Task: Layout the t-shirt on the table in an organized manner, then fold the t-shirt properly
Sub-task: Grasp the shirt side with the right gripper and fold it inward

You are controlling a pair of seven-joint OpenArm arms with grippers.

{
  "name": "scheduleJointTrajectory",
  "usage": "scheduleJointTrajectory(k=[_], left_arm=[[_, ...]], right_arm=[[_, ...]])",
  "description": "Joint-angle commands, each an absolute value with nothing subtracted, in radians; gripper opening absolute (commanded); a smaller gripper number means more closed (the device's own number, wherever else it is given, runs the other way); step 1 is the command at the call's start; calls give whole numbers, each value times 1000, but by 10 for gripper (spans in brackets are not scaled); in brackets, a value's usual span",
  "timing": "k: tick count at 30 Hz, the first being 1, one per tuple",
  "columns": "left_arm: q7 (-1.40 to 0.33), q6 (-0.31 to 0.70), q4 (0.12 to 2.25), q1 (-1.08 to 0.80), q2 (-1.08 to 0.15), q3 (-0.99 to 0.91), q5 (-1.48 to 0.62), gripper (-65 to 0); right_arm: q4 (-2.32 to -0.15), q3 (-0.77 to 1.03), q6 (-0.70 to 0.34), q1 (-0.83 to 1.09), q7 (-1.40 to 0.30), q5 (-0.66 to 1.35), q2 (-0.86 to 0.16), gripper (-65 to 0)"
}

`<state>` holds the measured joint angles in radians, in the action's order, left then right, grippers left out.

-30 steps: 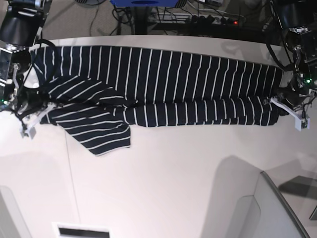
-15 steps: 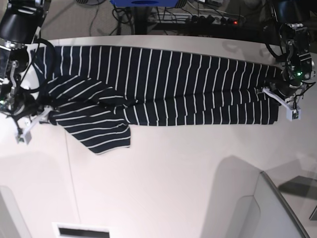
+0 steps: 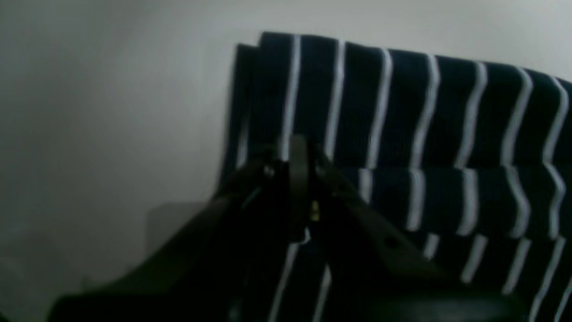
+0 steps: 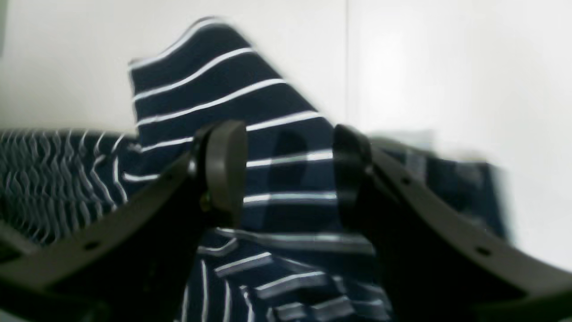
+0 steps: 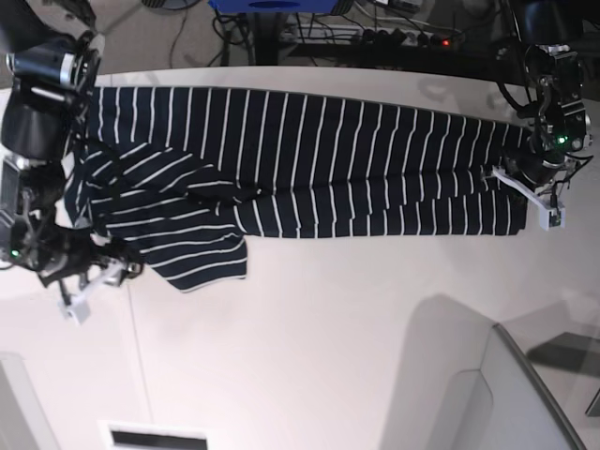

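Left wrist view: the left gripper (image 3: 298, 179) has its two dark fingers pressed together with no gap between the tips. They sit over the folded edge of the t-shirt (image 3: 402, 134), and the picture is too dim and blurred to show whether any cloth is pinched between them or whether they only touch it. One garment shows here, dark navy with thin white stripes, folded so that an upper layer overlaps a lower one. It lies on the white table (image 3: 111, 112), with its end edge just left of the fingertips.

Right wrist view: the right gripper (image 4: 290, 179) stands released, its two fingers (image 4: 225, 170) well apart with striped cloth visible through the gap. Nothing is held between them. Behind the fingers one sleeve-like flap of the shirt spreads toward the far side, and crumpled folds bunch below and to the left.

Base view: one t-shirt lies stretched sideways along the far part of the table (image 5: 328, 356), folded lengthwise, with one sleeve flap sticking out toward the near side on the view's left. Two arms are in view. The right gripper hangs just off the sleeve's near-left edge, apart from the cloth. The left gripper rests at the shirt's right end, on its edge.
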<state>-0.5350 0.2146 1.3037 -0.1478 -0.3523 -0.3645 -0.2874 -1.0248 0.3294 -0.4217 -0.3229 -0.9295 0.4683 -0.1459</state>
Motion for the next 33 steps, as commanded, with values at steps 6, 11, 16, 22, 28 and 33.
scheduleJointTrajectory(k=[6,11,16,22,28,33], left_arm=[[-515,209,1251,-137,-367,-371,-288,-650],[-515,211,1248,-142,-367,-371,-288,-650],[-515,209,1247,-139,-372,-303,-288,-650],[-515,209,1247,-136,-369,-295,-288,-650],[-515,209,1247,-137,-372,-302,-288,-650],[-513,209,1221,-139,-378,-305,-288,-650]], right_arm=[[-846,157,-429,-407,-711,483,-196,-357],[-722,73,-427,-417,-610,483,-216,-359],[-714,67,-427,-398,-570,483,-217,-359],[-717,65,-427,-398,-568,483,-217,-359],[-886,65,-426,-364,-604,481,-245,-359],[-894,65,-340,-367,-601,357,-249,-357]])
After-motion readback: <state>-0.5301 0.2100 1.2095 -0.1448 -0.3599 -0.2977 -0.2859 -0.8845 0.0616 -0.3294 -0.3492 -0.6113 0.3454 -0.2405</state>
